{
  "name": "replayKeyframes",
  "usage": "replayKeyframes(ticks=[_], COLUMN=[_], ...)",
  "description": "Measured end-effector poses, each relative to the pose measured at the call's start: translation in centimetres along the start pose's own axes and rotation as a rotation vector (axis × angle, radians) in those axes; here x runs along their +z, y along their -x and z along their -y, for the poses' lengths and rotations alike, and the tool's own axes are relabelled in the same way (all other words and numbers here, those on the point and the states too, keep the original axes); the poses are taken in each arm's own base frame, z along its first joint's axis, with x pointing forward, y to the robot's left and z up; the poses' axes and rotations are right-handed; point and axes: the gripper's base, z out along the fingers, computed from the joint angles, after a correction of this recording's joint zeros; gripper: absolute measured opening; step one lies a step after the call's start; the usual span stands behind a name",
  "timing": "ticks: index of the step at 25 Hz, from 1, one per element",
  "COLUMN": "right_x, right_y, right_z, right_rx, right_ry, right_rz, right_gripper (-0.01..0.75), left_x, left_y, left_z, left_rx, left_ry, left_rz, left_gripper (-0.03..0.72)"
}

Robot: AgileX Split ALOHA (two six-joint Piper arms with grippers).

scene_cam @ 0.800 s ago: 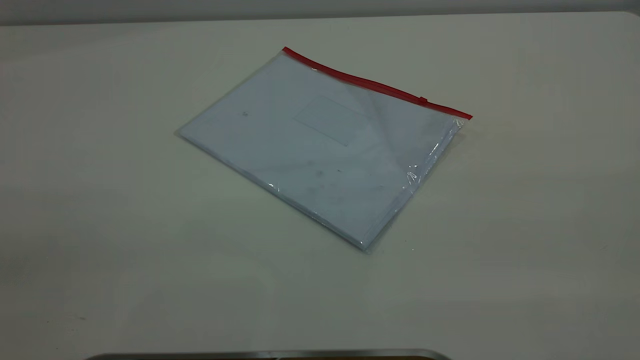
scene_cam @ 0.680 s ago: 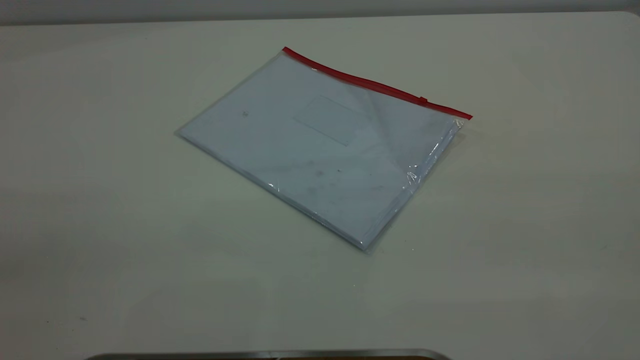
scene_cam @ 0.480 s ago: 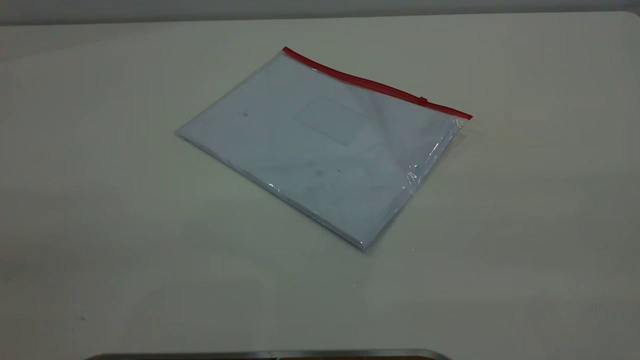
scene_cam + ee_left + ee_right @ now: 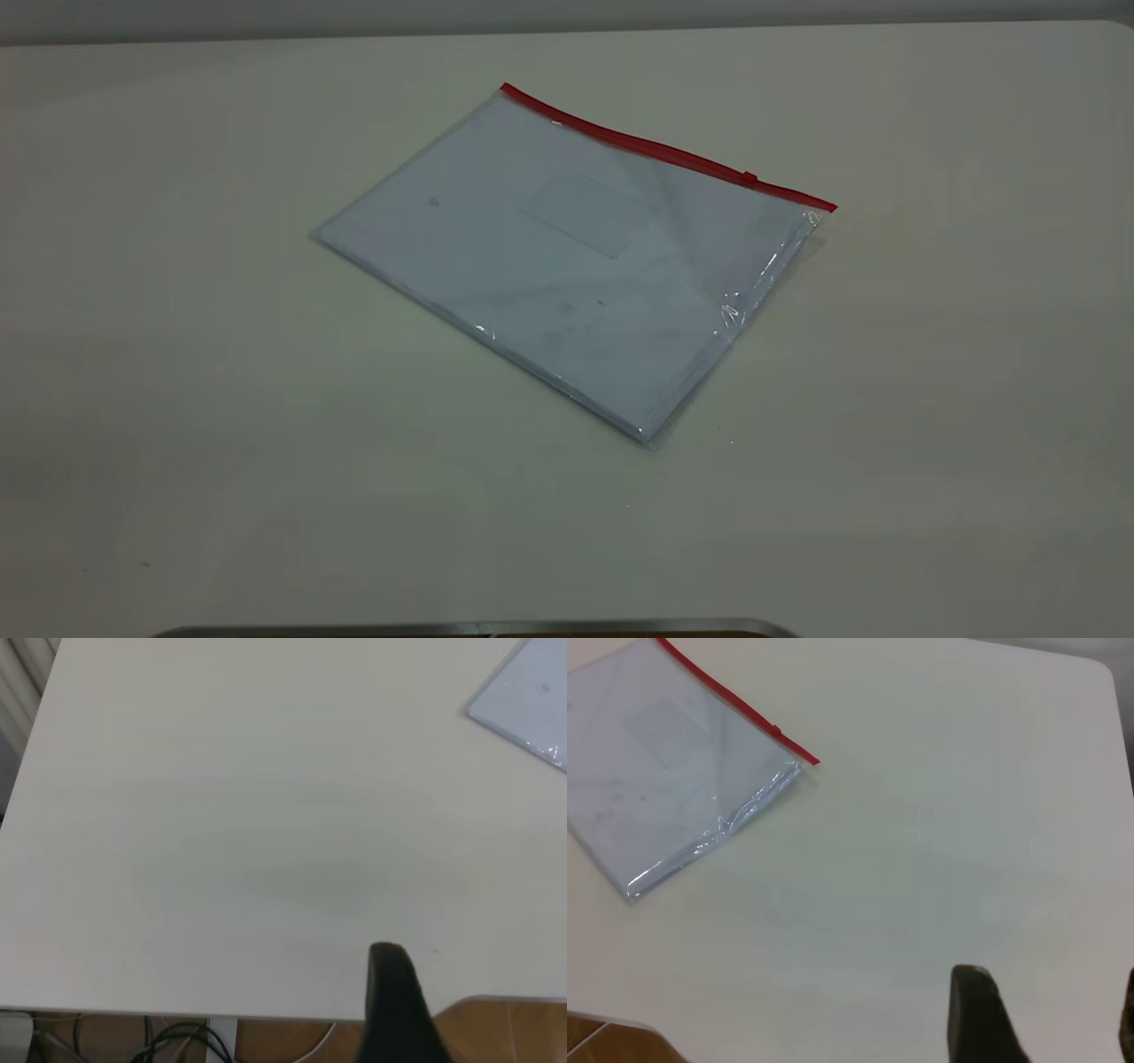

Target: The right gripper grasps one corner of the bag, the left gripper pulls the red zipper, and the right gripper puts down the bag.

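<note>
The bag [image 4: 567, 266] is a clear flat pouch with white sheets inside, lying flat on the white table. The red zipper [image 4: 656, 149] runs along its far edge, with the slider tab [image 4: 749, 177] near the right end. The corner of the bag [image 4: 828, 207] is where the strip ends on the right. Neither gripper shows in the exterior view. My right gripper [image 4: 1052, 983] is open and empty over bare table, well apart from the bag [image 4: 664, 771] and its zipper [image 4: 726, 700]. My left gripper [image 4: 478, 961] shows one finger [image 4: 394, 992] at the table's edge, far from the bag [image 4: 532, 691].
A metal rim [image 4: 478, 627] lies along the near edge of the exterior view. Beyond the table edge in the left wrist view are wooden floor [image 4: 514, 1028] and cables [image 4: 177, 1041]. The table's rounded corner [image 4: 1103, 666] shows in the right wrist view.
</note>
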Motion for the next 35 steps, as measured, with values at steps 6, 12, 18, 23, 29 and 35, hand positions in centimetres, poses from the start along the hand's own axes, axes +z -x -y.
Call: replayKeyframes(ticks=[6, 12, 18, 23, 29, 35], right_x=[0.0, 0.0, 0.0, 0.0, -0.1, 5.7], right_y=[0.0, 0.0, 0.0, 0.1, 3.8, 8.7], right_z=[0.0, 0.0, 0.0, 0.0, 0.5, 1.2], right_rx=[0.0, 0.0, 0.0, 0.014, 0.049, 0.098], right_ry=[0.0, 0.0, 0.001, -0.001, -0.013, 0.016], right_rz=[0.0, 0.0, 0.0, 0.012, 0.057, -0.027], right_gripper=[0.417, 0.417, 0.417, 0.417, 0.417, 0.417], left_x=[0.0, 0.0, 0.0, 0.1, 0.5, 4.4], left_y=[0.0, 0.0, 0.0, 0.1, 4.7, 12.8], left_z=[0.0, 0.0, 0.0, 0.5, 0.5, 1.4], left_rx=[0.001, 0.001, 0.001, -0.024, -0.033, -0.041], left_ry=[0.0, 0.0, 0.0, -0.053, -0.062, -0.168], left_rz=[0.0, 0.0, 0.0, -0.009, -0.019, -0.058], left_gripper=[0.536, 0.536, 0.536, 0.536, 0.536, 0.536])
